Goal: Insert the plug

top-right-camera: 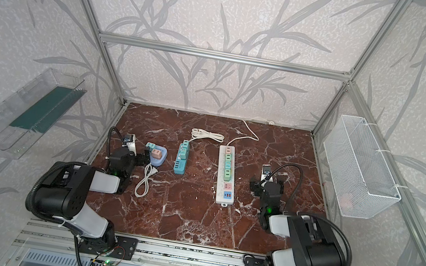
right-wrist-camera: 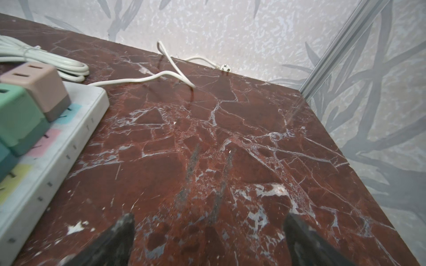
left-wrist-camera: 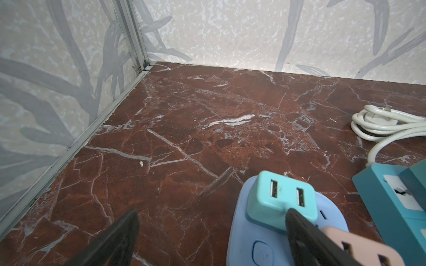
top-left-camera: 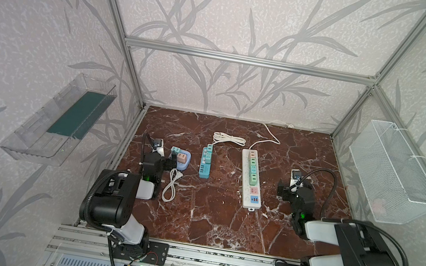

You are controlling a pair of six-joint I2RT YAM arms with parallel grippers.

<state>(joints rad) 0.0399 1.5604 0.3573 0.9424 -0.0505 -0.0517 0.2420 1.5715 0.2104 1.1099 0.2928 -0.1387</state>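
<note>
Since both claws are holding nothing, the job looks like it has hardly begun. Nearest to us, the dark red marble worktop [top-left-camera: 206,220] has nothing on its front part.

A little further in, the left claw [left-wrist-camera: 212,213] is spread wide open, low over the worktop. One of its black fingers [left-wrist-camera: 299,225] sits right by a small teal cube plug [left-wrist-camera: 276,200], between it and a small pink cube plug [left-wrist-camera: 368,252]. I cannot tell if it touches them. Both cubes stand pushed into a rounded light blue socket base [left-wrist-camera: 239,230]. Just beside that base lies a loose white looped cord [top-left-camera: 169,188], with its plug end in no socket.

The right claw [right-wrist-camera: 209,217] is wide open too, just beside a long white power strip [top-left-camera: 250,197] with green and pink cubes plugged in. Between the two claws lies a shorter teal power strip [top-left-camera: 204,171]. Further back is its white coiled cord [top-left-camera: 229,139].

I think the plug to put in is near the left claw, but I cannot say which one. Grabbing it, lining it up and pushing it in are all left to do.
</note>
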